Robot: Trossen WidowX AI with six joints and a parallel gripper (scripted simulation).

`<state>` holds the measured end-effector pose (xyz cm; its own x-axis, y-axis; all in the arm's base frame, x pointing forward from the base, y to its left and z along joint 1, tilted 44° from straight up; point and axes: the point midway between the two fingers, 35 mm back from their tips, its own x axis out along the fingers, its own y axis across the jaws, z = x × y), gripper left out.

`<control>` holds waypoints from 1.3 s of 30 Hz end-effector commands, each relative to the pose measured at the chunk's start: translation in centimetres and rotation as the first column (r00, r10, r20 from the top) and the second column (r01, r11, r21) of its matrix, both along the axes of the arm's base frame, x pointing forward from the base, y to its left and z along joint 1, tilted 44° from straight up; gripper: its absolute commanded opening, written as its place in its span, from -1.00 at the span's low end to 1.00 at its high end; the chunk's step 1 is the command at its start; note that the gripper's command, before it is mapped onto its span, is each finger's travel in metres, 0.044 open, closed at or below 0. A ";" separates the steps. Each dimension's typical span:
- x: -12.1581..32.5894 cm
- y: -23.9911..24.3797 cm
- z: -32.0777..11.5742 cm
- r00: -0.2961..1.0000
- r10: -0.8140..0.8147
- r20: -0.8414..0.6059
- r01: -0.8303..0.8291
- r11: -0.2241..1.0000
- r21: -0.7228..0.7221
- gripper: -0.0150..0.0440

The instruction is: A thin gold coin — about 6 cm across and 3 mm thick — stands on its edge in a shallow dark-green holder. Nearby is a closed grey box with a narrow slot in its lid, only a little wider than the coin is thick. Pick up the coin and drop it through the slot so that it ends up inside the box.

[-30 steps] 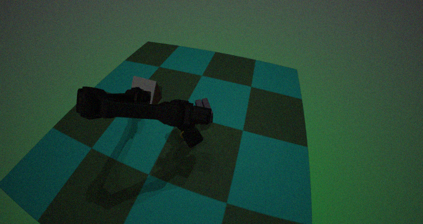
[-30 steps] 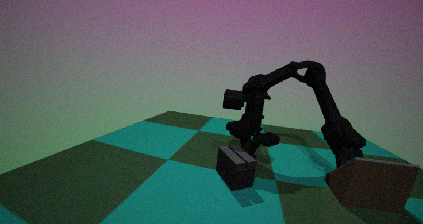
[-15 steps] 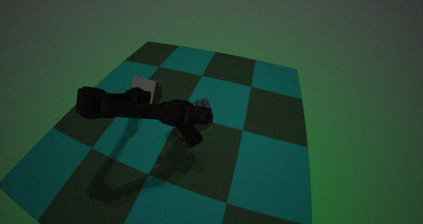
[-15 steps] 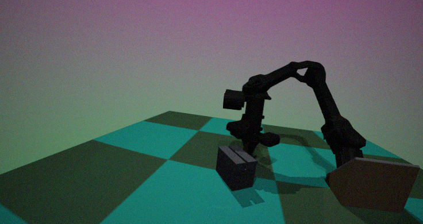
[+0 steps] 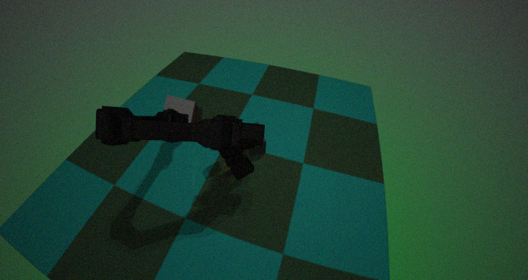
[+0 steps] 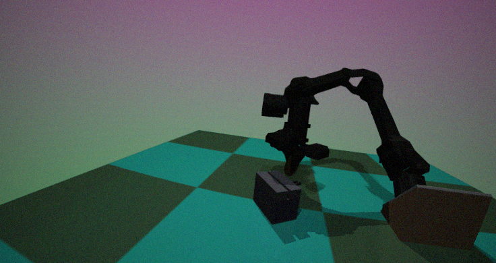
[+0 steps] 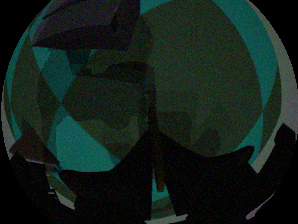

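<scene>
We see the checkered desk (image 6: 104, 199) carrying the closed grey box (image 6: 276, 195), its slot facing up, with the arm (image 6: 381, 122) bent down just behind it. Our end effector (image 6: 290, 171) is clenched on the coin, which is hidden in the dark near the desk. By our judgement the grasp is done; lifting, aligning over the slot and dropping remain.
</scene>
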<state>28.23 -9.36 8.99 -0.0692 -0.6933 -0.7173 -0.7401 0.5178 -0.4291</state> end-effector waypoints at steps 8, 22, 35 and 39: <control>0.3 2.0 2.0 1.000 -0.002 0.006 0.002 1.000 0.005 -0.49; 0.1 4.2 4.4 1.000 -0.003 0.005 0.003 1.000 0.001 -0.49; 0.0 4.3 4.3 0.925 0.278 -0.259 -0.271 0.960 0.065 -0.49; -0.1 4.4 4.3 0.864 0.370 -0.342 -0.357 0.929 0.104 -0.49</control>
